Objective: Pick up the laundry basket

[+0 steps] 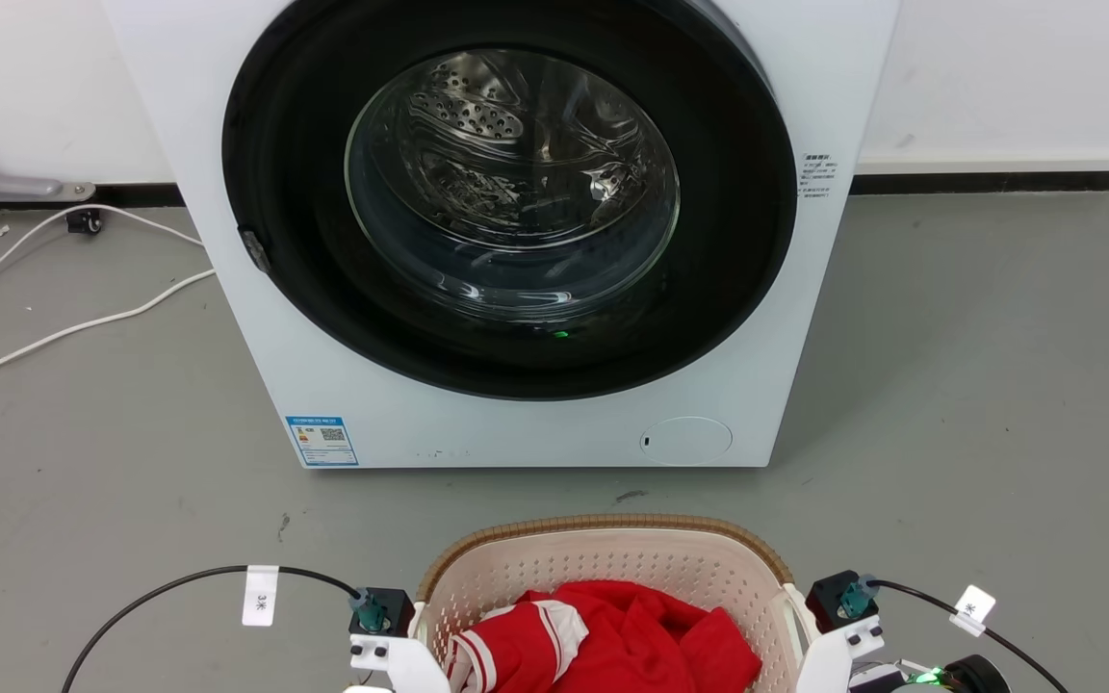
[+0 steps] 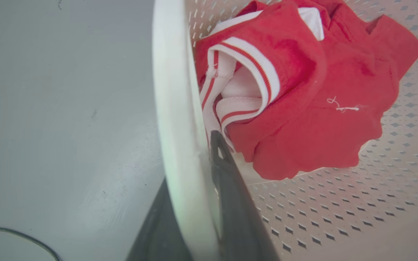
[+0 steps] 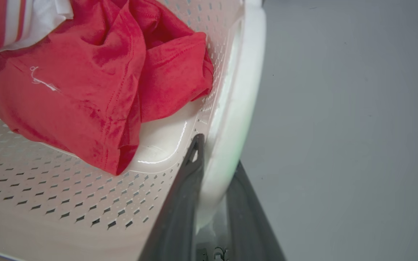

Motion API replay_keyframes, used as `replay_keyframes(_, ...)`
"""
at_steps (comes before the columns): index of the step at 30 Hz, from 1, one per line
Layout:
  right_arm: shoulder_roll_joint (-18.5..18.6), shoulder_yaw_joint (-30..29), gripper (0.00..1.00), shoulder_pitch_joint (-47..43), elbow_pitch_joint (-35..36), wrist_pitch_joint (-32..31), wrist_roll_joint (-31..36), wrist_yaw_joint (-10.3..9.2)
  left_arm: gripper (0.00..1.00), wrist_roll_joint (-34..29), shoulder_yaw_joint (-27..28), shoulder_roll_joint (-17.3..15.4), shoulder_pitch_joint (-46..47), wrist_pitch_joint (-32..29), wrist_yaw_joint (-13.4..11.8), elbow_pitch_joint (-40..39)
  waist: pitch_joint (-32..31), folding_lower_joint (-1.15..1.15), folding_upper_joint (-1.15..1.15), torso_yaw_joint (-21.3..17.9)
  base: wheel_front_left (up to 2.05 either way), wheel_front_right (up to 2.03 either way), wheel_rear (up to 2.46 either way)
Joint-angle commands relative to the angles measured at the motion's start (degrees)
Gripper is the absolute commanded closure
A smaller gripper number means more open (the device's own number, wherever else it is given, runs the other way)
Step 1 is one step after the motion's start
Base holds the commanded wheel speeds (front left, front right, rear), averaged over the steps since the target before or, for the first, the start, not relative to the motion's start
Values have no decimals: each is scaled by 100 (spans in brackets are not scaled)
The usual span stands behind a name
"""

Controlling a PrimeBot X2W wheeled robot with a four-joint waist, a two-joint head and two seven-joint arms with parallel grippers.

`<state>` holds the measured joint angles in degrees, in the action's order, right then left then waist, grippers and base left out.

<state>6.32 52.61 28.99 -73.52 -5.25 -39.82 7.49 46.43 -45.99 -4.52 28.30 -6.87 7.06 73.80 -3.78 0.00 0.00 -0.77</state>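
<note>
Currently the laundry basket (image 1: 612,556) sits before the washer (image 1: 516,435), directly between both arms. The left gripper (image 2: 191,161) clamps its left handle (image 2: 172,101), the right gripper (image 3: 218,152) its right handle (image 3: 247,72), one finger inside, one outside.

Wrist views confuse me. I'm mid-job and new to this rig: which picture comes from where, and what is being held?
The wide picture is from the robot's head, looking down: a washing machine stands on the grey floor, and nearer the robot is the laundry basket with a red and white garment inside. The other two come from a camera on each wrist, looking along that arm's two dark fingers. The left gripper straddles the basket's white side edge, one finger inside, one outside; the right gripper does the same on the opposite side. Both look closed on the basket. Whether it has left the floor, I cannot tell.
</note>
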Motion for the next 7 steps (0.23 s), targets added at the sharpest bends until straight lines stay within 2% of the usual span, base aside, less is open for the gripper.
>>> replay_keyframes(1,48,59,100,40,-14,19,18,0,100,1,-33,7,8,43,68,-34,-3,0,0,1,0,0,0)
replay_keyframes(7,54,162,100,40,-20,41,-74,0,100,75,-93,-3,-7,56,68,-27,-13,0,0,-4,0,0,0)
